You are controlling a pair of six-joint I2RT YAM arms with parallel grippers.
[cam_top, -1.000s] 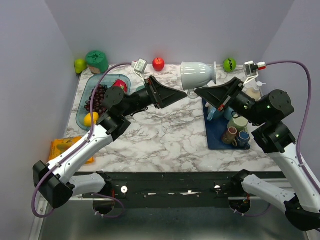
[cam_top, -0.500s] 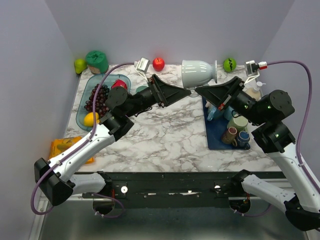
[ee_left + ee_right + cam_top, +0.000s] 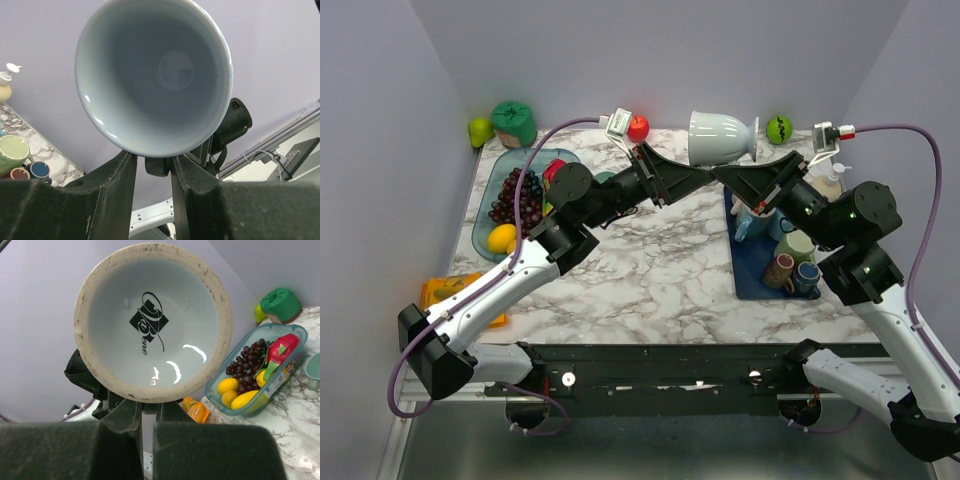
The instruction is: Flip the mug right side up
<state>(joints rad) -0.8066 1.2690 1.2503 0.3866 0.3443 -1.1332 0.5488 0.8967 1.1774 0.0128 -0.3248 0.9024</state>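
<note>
A white mug (image 3: 720,138) hangs in the air on its side, mouth to the left and base to the right. My right gripper (image 3: 722,176) is shut under it, holding it from below; the right wrist view faces its printed base (image 3: 152,322) above the right gripper (image 3: 148,407). My left gripper (image 3: 703,177) meets it from the left. The left wrist view looks into the mug's mouth (image 3: 155,75). The left gripper (image 3: 152,162) stands partly open just under the rim, with the right gripper's dark tip showing in the gap. The handle is hidden.
A clear fruit container (image 3: 496,192) with grapes and lemons sits at the left, an orange packet (image 3: 445,295) nearer. A blue tray (image 3: 752,282) with several mugs lies under the right arm. A red apple (image 3: 638,127), a green apple (image 3: 779,128) and a soap bottle (image 3: 827,180) line the back.
The left gripper has moved right, up to the mug's underside, and its jaws have narrowed. The mug has moved slightly toward the back with the right gripper.
</note>
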